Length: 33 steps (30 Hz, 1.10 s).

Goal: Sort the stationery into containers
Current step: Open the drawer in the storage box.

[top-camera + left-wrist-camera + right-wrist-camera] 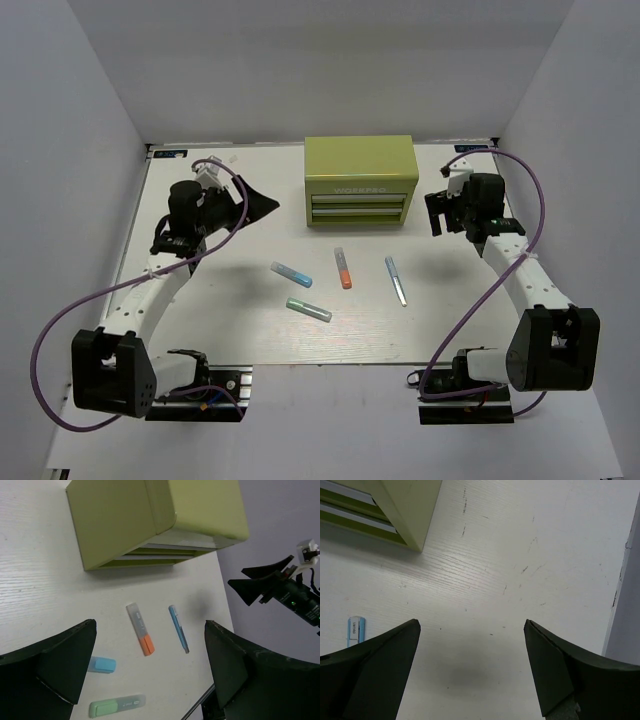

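My right hand (pixel 437 213), spread and empty, is nearest the grey-blue pen (pixel 397 281), which lies lower left of it, long axis near vertical; my left hand (pixel 258 205) is likewise spread.

The yellow-green toolbox chest (pixel 360 160) carries one line of small lettering across its front face. In the top view it seems to read WORKPRO, though the letters are tiny. The slim blue pen (pixel 355 631) has a short printed mark on its white band, and the orange-ended stick (pixel 141 635) has a faint one too, both too small to read.
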{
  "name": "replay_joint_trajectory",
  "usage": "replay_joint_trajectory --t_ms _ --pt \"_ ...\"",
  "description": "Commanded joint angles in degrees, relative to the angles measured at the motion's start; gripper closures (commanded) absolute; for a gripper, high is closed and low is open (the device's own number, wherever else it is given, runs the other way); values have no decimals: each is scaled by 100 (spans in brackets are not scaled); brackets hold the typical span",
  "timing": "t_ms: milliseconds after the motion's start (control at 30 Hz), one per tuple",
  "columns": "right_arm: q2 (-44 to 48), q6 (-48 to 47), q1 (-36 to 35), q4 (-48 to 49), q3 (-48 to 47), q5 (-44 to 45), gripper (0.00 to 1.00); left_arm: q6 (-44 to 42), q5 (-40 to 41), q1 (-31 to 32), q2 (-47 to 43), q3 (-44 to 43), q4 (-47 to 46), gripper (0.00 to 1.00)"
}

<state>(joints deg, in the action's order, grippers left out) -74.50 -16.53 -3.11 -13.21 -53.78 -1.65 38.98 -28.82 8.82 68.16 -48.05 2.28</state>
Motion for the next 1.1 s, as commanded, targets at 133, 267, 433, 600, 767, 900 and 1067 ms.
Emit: replay_joint_trajectory --t_ms 133,267,433,600,767,900,1067 --pt "234 -648 13 -320 -115 -677 10 610 -361 67 47 455 -1572 0" --pt "427 -1431 -14 -831 -247 -1564 10 672 -598 190 548 262 -1740 0" --pt "428 -1906 -40 -1217 -492 -1777 10 734 -599 550 1146 -142 -1925 0" --pt "383 -2328 -31 -1676 -871 -2382 10 786 -99 1121 1734 -520 -1864 0" --pt "699 -2390 -49 -1361 -871 -3217 20 909 718 1613 2034 -574 -2030 0" --pt "761 -2355 -66 -798 -906 -3711 58 1111 1369 2018 2306 -688 -2180 4" --pt "393 -2293 -216 -481 -1353 -3869 41 1515 2151 2256 2570 -741 -2390 20"
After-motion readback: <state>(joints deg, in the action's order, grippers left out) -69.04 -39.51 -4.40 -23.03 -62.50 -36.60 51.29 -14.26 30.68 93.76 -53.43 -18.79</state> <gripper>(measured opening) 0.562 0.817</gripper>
